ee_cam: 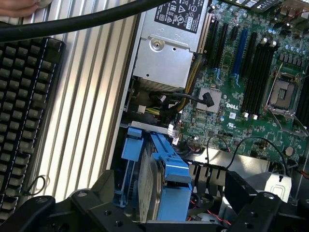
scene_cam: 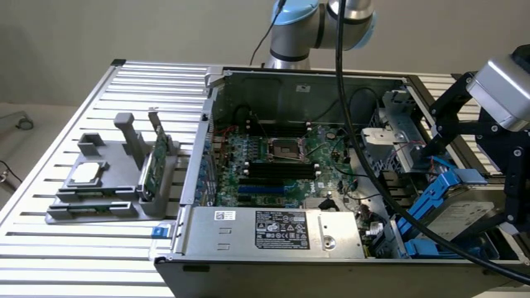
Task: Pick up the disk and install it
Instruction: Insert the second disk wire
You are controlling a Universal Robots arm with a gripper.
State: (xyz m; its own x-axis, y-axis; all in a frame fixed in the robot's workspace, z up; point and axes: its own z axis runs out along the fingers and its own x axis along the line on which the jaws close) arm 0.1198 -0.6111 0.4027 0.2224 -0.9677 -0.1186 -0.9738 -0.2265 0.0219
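Observation:
The disk (scene_cam: 453, 208) is a silver-grey drive in bright blue carrier rails. It stands tilted on edge at the corner of the open computer case (scene_cam: 207, 124) on the exterior view's right. In the wrist view the disk (ee_cam: 157, 183) sits between my black fingers (ee_cam: 101, 191), with a gap on each side. My gripper (scene_cam: 462, 189) hangs over it, open and straddling the disk without gripping it; in the wrist view the blue rails are closer to the left finger than to the right one.
Inside the case are the motherboard (scene_cam: 282, 161) and a silver power supply (scene_cam: 273, 230). A grey fixture (scene_cam: 108, 186) with a green card stands on the slatted table at the exterior view's left. A thick black cable (scene_cam: 344, 124) trails across. A keyboard (ee_cam: 24, 121) lies beside the case.

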